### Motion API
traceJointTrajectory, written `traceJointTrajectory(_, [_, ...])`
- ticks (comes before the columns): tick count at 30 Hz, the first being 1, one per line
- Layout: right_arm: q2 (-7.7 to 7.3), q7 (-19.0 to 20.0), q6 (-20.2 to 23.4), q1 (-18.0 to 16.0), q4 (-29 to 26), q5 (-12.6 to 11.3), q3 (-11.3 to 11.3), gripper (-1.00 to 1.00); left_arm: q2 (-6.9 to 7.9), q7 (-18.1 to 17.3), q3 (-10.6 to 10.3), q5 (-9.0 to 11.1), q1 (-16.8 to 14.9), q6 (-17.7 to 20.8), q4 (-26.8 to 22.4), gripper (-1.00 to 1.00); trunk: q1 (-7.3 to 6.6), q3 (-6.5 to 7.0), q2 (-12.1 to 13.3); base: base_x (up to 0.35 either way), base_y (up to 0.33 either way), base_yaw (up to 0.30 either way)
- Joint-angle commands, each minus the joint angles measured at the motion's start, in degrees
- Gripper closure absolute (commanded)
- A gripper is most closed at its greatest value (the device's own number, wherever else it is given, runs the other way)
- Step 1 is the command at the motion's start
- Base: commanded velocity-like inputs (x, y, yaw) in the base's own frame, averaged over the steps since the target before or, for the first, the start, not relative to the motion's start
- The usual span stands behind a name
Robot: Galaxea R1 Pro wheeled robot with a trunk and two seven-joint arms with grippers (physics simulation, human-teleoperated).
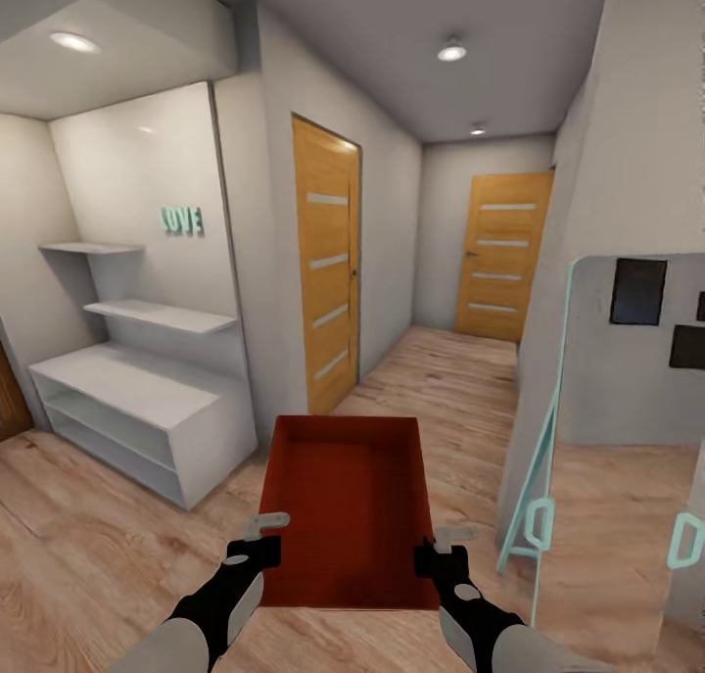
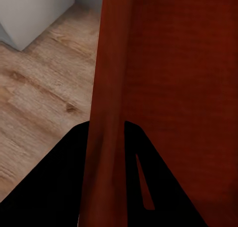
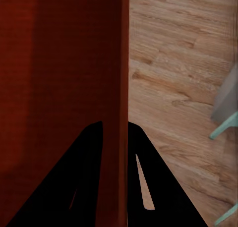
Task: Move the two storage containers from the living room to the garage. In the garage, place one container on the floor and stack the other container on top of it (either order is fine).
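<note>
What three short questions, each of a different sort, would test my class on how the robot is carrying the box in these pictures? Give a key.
1. True or false: the red box is resting on the wood floor.
2. Multiple choice: each tool grips which part of the box? A) the bottom B) a side wall C) the far end wall
3. Fill in: ahead, past the box, the hallway ends at a closed wooden ____.

Key:
1. False. It is held up between the left tool and the right tool.
2. B. In each wrist view a thin wall runs between the fingers.
3. Door.
</note>
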Motion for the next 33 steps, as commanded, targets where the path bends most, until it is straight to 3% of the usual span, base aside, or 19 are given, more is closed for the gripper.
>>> traceJointTrajectory(1, [-0.03, -0.4, -0.3, -0.1, -0.2, 0.5, -2.3, 1.00, 0.05, 0.3, 0.6, 0.7, 0.0, 0.4, 0.0, 1.00, 0.05, -0.10, -0.1, 0.312, 0.190, -0.241])
traceJointTrajectory(26, [-0.03, -0.4, -0.3, -0.1, -0.2, 0.5, -2.3, 1.00, 0.05, 0.3, 0.6, 0.7, 0.0, 0.4, 0.0, 1.00, 0.05, -0.10, -0.1, 0.312, 0.190, -0.241])
traceJointTrajectory(33, [-0.03, -0.4, -0.3, -0.1, -0.2, 0.5, -2.3, 1.00, 0.05, 0.3, 0.6, 0.7, 0.0, 0.4, 0.0, 1.00, 0.05, -0.10, -0.1, 0.312, 0.190, -0.044])
